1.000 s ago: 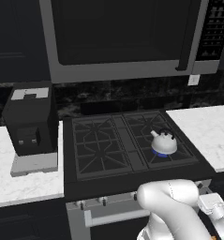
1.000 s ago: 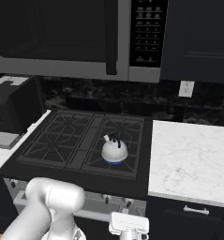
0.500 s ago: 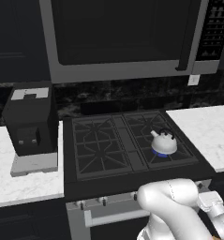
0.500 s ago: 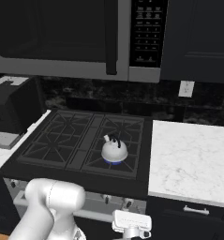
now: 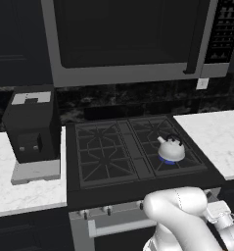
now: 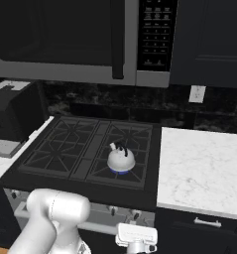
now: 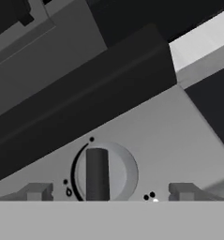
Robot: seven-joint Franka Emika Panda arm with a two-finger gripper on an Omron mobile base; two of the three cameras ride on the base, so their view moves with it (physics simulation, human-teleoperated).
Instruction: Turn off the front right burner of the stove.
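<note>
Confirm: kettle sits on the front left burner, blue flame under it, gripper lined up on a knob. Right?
Not quite. The kettle sits on the front right burner, not the front left; both base views show it at the stove's right front, blue flame beneath. The rest holds: in the hand view the gripper faces a knob.

No readable text is found. Small dot marks are printed around the knob [image 7: 104, 172] on the stove [image 7: 169, 140]; microwave [image 6: 154, 30] keypad labels are too blurred.
</note>
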